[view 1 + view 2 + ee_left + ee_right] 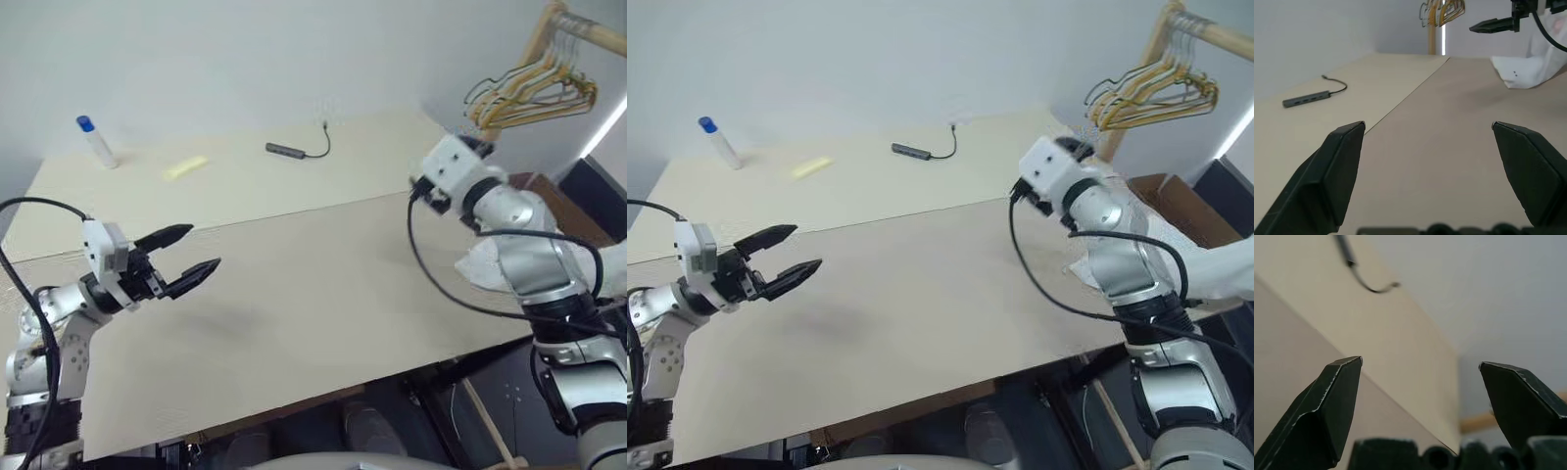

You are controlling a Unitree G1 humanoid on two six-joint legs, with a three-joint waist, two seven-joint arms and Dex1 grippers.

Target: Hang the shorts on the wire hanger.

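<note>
White shorts (1528, 73) show small dark dashes; no writing legible.

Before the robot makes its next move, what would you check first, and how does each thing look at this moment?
1. Left gripper jaws open, holding nothing: ok.
2. Right gripper jaws open, holding nothing: ok.
3. Large white cloth shorts found: ok, lying at the right edge of the beige table, beside the right arm.
4. Single thin dark wire hanger picked out: cannot tell; a bunch of yellowish and dark hangers hangs on a wooden pole past the table's far right corner.
5. Shorts hung: not ok, not yet grasped.
</note>
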